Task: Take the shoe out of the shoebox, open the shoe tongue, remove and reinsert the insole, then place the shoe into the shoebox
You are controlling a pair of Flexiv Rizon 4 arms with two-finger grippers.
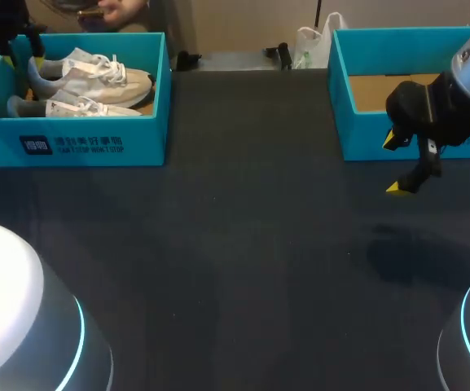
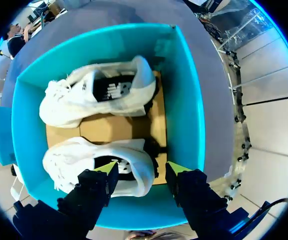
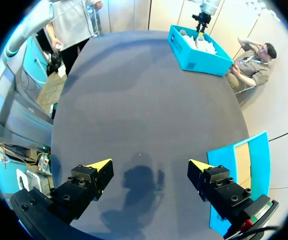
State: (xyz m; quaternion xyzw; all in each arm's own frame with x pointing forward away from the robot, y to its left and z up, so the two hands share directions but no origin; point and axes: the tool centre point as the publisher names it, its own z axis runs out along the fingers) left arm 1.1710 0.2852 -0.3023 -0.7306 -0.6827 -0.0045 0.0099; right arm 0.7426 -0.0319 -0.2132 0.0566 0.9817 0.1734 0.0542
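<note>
at the counter's far left corner sits the blue shoebox [image 1: 72, 142]. the left pincer [image 2: 141, 176] hangs straight above it, fingers partly open and holding nothing. the heel of the near shoe [image 2: 84, 160] lies just under the gap between the tips. that suits a grab at the heel to lift the shoe out, i judge, so the task looks to be at its first step. the other shoe [image 2: 99, 92] lies alongside on the cardboard floor of the box, toe pointing the same way. the dark, matte counter [image 1: 235, 244] stretches between the two boxes. toward the far right corner the right pincer [image 3: 149, 166] hovers over the counter, wide and bare, just beside the second box [image 1: 338, 98]. it is likely parked there until the tongue and insole need a second grip.
</note>
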